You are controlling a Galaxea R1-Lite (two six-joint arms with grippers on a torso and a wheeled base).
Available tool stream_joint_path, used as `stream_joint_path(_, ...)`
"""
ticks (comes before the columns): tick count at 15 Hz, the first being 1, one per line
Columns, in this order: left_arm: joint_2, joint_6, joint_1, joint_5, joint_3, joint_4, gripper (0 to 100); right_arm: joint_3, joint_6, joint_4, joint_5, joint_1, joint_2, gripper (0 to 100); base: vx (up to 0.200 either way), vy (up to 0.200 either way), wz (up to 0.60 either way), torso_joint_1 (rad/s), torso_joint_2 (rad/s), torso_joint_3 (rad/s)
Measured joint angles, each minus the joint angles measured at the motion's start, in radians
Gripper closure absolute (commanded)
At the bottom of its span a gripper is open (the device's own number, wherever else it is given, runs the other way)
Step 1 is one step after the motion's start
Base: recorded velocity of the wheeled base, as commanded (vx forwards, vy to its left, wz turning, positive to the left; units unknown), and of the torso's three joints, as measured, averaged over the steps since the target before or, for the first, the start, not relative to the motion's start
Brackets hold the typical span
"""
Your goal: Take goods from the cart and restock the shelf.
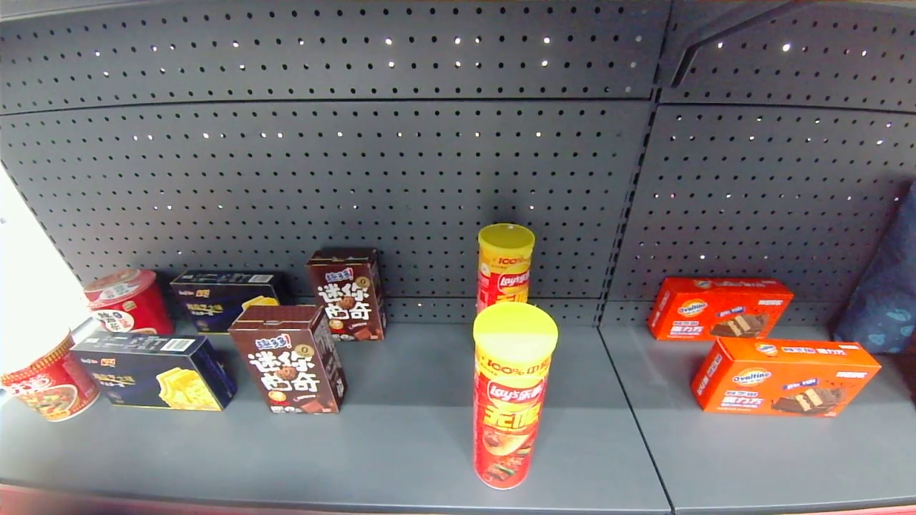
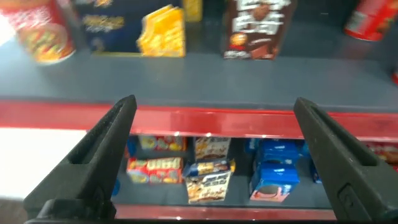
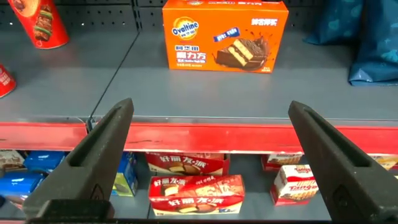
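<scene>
The grey shelf [image 1: 429, 400] carries two tall red chip cans with yellow lids, one at the front [image 1: 509, 398] and one behind it [image 1: 504, 266]. Two brown cookie boxes [image 1: 290, 359] stand left of them, with two dark blue boxes [image 1: 156, 372] and red noodle cups [image 1: 44, 379] farther left. Two orange cake boxes [image 1: 783, 375] lie on the right section; one orange cake box [image 3: 225, 35] faces my right wrist. My left gripper [image 2: 214, 165] is open, in front of the shelf's red front edge [image 2: 205, 118], holding nothing. My right gripper [image 3: 211, 165] is open and likewise holds nothing.
A perforated grey back panel [image 1: 358, 179] closes the shelf behind. A blue bag [image 1: 884, 286] leans at the far right. Below the red shelf edge [image 3: 205, 134], a lower shelf holds red snack boxes [image 3: 196, 193] and blue packs [image 2: 273, 174]. Open shelf floor lies between cans and orange boxes.
</scene>
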Motion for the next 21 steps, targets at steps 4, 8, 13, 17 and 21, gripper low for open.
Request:
stream_joint_path(4, 0.0, 0.098, 0.0, -0.157, 0.024, -0.05, 0, 0.0, 0.0, 0.0, 0.0, 0.0, -0.002, 0, 0.0, 0.0, 0.0, 0.0, 0.0, 0.0)
stream_joint_path(8, -0.002, 0.098, 0.061, -0.081, 0.027, -0.039, 0, 0.0, -0.001, 0.0, 0.0, 0.0, -0.002, 0, 0.0, 0.0, 0.0, 0.0, 0.0, 0.0)
stream_joint_path(13, -0.019, 0.2, 0.119, -0.2, 0.033, -0.019, 0, 0.0, 0.0, 0.0, 0.0, 0.0, -0.003, 0, 0.0, 0.0, 0.0, 0.0, 0.0, 0.0)
stream_joint_path(17, -0.058, 0.106, 0.098, -0.134, 0.038, -0.013, 0, 0.0, 0.001, 0.0, 0.0, 0.0, -0.003, 0, 0.0, 0.0, 0.0, 0.0, 0.0, 0.0)
stream_joint_path(21, -0.083, 0.049, 0.092, -0.089, 0.04, -0.013, 0, 0.0, 0.001, 0.0, 0.0, 0.0, -0.003, 0, 0.0, 0.0, 0.0, 0.0, 0.0, 0.0)
